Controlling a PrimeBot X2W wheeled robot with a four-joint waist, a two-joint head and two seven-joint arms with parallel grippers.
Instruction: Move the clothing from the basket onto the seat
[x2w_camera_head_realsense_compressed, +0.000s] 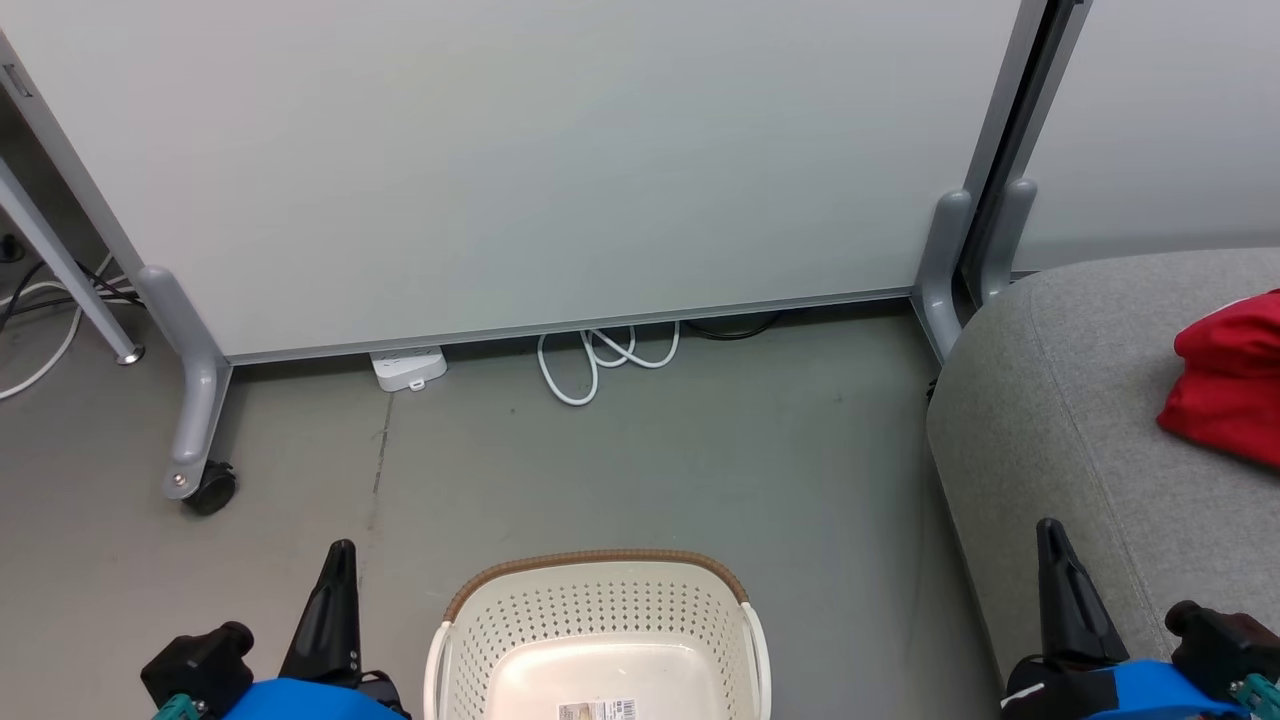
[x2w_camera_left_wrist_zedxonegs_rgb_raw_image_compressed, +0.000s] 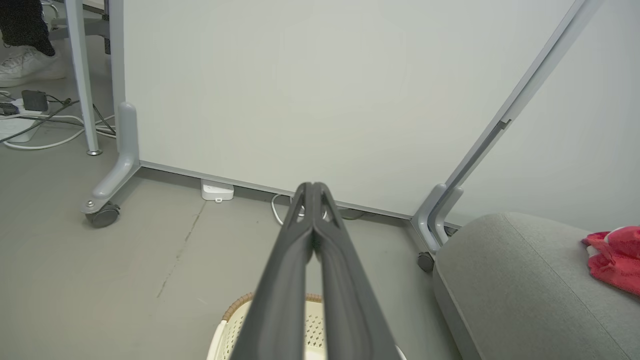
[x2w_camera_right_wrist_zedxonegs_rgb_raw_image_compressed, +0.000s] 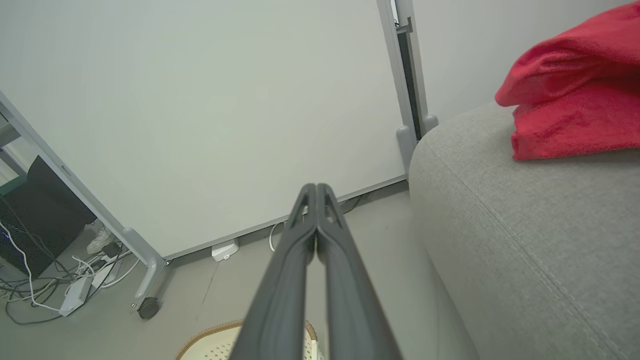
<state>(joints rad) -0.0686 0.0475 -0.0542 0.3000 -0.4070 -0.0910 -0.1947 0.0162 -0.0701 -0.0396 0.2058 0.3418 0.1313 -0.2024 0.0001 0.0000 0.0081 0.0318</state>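
Head view: the oval cream perforated plastic basket (x2w_camera_head_realsense_compressed: 600, 600) with a brown braided rim sits between the arms, its visible floor bare and its near half cut off. The crumpled red clothing (x2w_camera_head_realsense_compressed: 1225, 385) lies on the big grey fabric seat (x2w_camera_head_realsense_compressed: 1060, 420), ahead and to the right of the right gripper (x2w_camera_head_realsense_compressed: 1052, 540), which is the nearer one. The frame edge crops the heap, so I cannot tell its long axis. The right gripper and the left gripper (x2w_camera_head_realsense_compressed: 340, 560) have their fingers pressed together on nothing.

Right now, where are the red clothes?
In the head view, the red clothes lie on the grey seat at the far right, on the robot's right side, apart from the white basket at the bottom middle.
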